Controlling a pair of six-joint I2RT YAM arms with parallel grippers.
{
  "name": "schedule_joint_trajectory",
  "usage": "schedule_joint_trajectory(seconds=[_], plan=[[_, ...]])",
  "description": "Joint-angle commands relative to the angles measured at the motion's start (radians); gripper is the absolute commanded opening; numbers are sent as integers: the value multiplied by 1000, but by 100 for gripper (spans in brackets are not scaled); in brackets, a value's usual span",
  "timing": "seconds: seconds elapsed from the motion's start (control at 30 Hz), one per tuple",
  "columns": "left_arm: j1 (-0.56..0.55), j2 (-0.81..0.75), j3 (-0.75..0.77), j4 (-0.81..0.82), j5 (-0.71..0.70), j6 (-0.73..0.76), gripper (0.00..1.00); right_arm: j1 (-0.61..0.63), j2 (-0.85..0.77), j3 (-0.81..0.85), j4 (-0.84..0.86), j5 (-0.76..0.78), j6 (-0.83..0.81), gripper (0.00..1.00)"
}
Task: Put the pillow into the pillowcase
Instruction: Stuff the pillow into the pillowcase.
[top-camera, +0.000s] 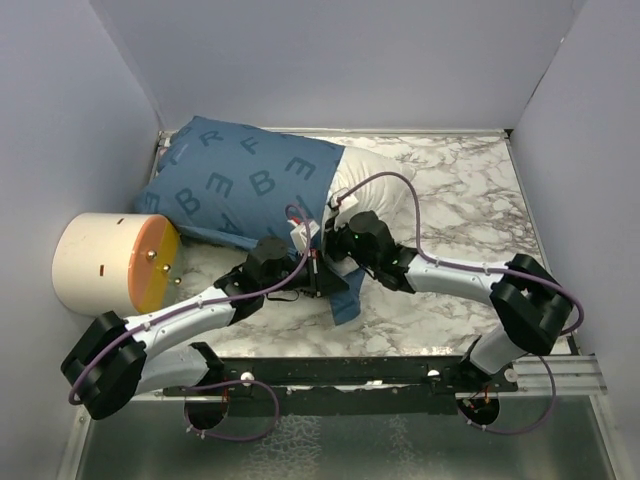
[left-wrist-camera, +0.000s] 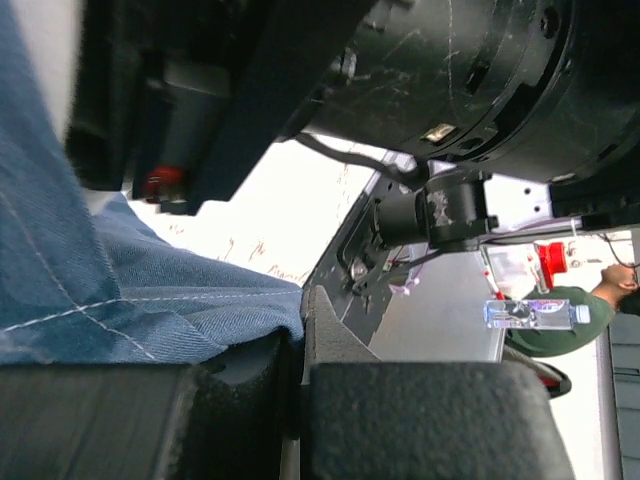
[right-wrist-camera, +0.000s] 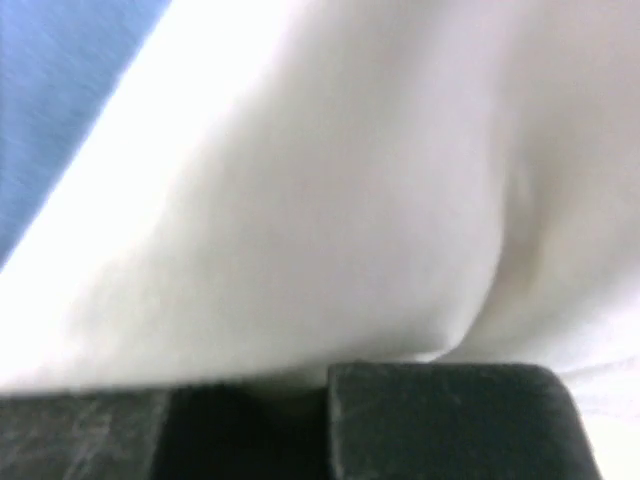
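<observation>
Rightward, a plump white fabric pillow protrudes from the blue lettered pillowcase. Left claw clamps the pillowcase's near edge; right claw, against the pillow, grip unclear.

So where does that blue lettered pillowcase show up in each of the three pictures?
Top external: the pillowcase lies upper left of centre, pulled over most of the pillow.
Left wrist: its blue cloth fills the left side.
Right wrist: only a blue sliver in the top left corner.
Shared landmark: the white pillow, beside the blue in the top and right wrist views.
</observation>
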Motion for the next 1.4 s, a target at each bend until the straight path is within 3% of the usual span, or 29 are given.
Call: schedule_joint_trajectory(seconds=[0.0,0.17,0.37,0.4,0.43,0.53,0.6,0.7,0.87,1.0,1.13,1.3,1.37], plan=[[-110,67,114,173,161,2,0,-2,-50,48,607,23,90,1],[-141,159,131,311,169,-33,0,-12,-27,-124,785,36,233,1],[-143,163,32,335,109,-42,0,-16,156,-465,1101,-231,350,2],[-143,142,6,300,80,-28,2,-16,157,-514,1135,-262,354,5],[-142,124,-21,265,50,-18,12,-16,135,-558,1141,-276,347,11],[-134,55,-71,123,-23,11,43,-17,-66,-622,950,-270,254,34],[-129,-1,-67,3,-55,41,54,-16,-275,-604,683,-238,180,47],[-122,-116,0,-215,-101,108,64,-16,-582,-564,322,-148,91,69],[-98,-186,238,-628,-102,281,68,-24,-935,-451,-18,-19,-21,85],[-68,-122,473,-928,-88,439,68,-30,-936,-358,-105,74,-56,92],[-25,-42,720,-1106,-196,583,68,-107,-804,-300,-133,109,5,97],[69,163,987,-1172,-409,728,68,-427,-701,-329,-24,-262,178,96],[76,261,1090,-1171,-504,773,69,-466,-666,-322,7,-309,182,97]])
